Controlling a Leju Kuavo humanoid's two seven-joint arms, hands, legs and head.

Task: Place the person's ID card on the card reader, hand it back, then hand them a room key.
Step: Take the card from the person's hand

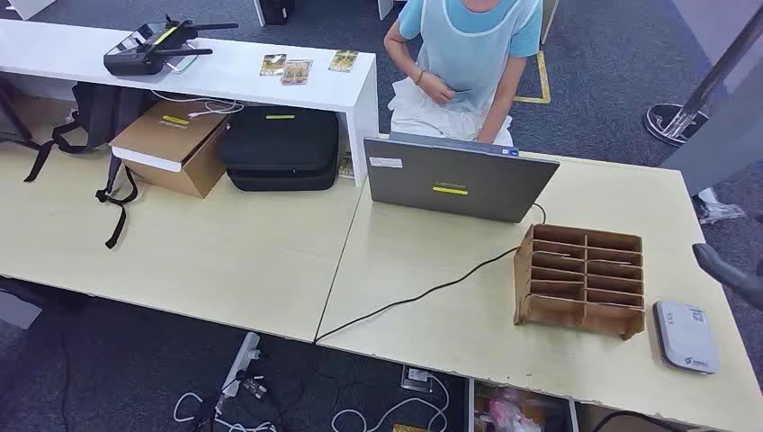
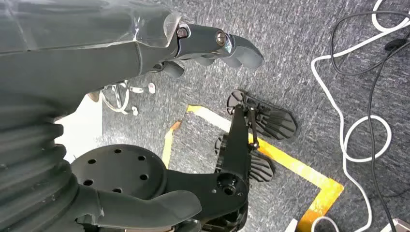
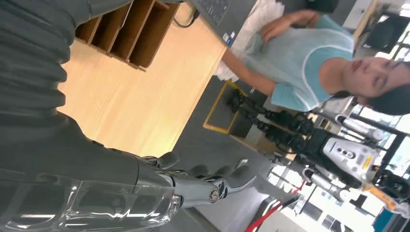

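Currently we see the card reader (image 1: 686, 337) at the lower right of the head view, on the table (image 1: 450, 315), just right of the wooden rack (image 1: 580, 280); a person (image 1: 468, 54) sits behind the laptop (image 1: 454, 180), top centre; left hand (image 2: 145, 53) and right hand (image 3: 159, 179) hold nothing, fingers apart.

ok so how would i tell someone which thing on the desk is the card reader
Start at the light wooden desk with the grey laptop on it, then go to the brown wooden slotted organiser near the desk's right end. The card reader lies flat just right of that organiser, near the front edge. It is the only small white-grey rounded slab there, with a printed label on top.
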